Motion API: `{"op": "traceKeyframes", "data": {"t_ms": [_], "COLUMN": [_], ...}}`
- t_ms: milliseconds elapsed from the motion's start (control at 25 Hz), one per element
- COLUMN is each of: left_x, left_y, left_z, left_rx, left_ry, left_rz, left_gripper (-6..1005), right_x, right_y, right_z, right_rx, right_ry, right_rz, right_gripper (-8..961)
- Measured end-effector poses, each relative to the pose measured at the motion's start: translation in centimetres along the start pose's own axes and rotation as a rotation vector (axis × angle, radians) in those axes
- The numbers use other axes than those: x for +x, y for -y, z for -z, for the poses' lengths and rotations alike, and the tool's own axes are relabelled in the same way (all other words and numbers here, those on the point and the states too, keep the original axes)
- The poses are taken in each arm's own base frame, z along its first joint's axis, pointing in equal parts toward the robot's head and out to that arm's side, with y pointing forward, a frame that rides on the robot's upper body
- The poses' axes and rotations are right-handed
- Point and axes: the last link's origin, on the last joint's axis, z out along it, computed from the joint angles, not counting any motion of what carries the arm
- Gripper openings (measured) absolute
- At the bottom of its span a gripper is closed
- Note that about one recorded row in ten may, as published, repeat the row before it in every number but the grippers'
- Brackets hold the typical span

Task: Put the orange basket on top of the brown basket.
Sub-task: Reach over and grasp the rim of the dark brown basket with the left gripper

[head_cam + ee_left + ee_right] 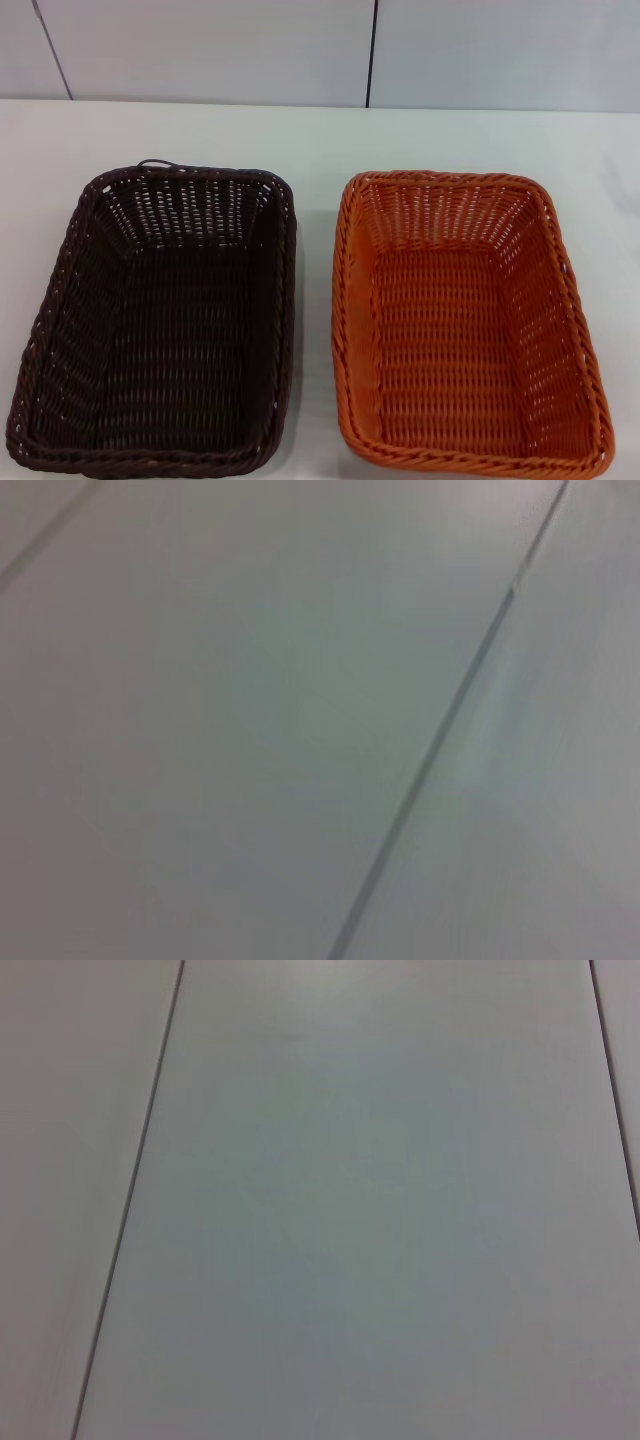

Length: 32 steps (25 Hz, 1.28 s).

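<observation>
Orange basket (462, 325) sat on the white desk (320, 135), just beside the brown basket (160, 320), on its right, both upright and empty. Neither end effector appeared in any view; wrist views showed only pale panels with seams, so their state couldn't be told. Judgement: grip the orange rim, lift clear, lower squarely into the brown one. Near rims of both baskets were cut off.

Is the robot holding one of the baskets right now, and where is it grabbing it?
No, nothing is held. The orange basket and brown basket sit side by side on the table, and no gripper is in view.
</observation>
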Motion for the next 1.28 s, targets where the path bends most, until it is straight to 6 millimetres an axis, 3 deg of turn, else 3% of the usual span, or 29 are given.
{"op": "traceKeyframes", "data": {"t_ms": [240, 560, 800, 1080, 1280], "left_x": [2.1, 3.2, 1.6, -1.2, -2.8], "left_y": [-0.9, -3.0, -5.4, -6.7, -9.5], "left_z": [1.1, -1.3, -3.4, -5.3, -6.5], "left_rx": [-0.033, -0.112, -0.026, 0.108, 0.150], "left_ry": [-0.104, 0.224, 0.576, 0.822, 0.993], "left_rz": [-0.044, -0.036, -0.155, -0.186, -0.247], "left_gripper": [723, 718, 715, 711, 708], "right_x": [0.1, 0.1, 0.1, -0.2, -0.6], "right_y": [0.0, 0.0, -0.6, -0.2, 0.4], "right_z": [-0.3, -0.5, -1.5, -2.3, -3.0], "right_rx": [-0.002, 0.005, -0.012, -0.003, 0.011], "right_ry": [0.000, 0.004, 0.010, 0.027, 0.044], "right_rz": [0.002, -0.002, -0.014, -0.006, 0.004], "right_gripper": [714, 714, 714, 714, 714]}}
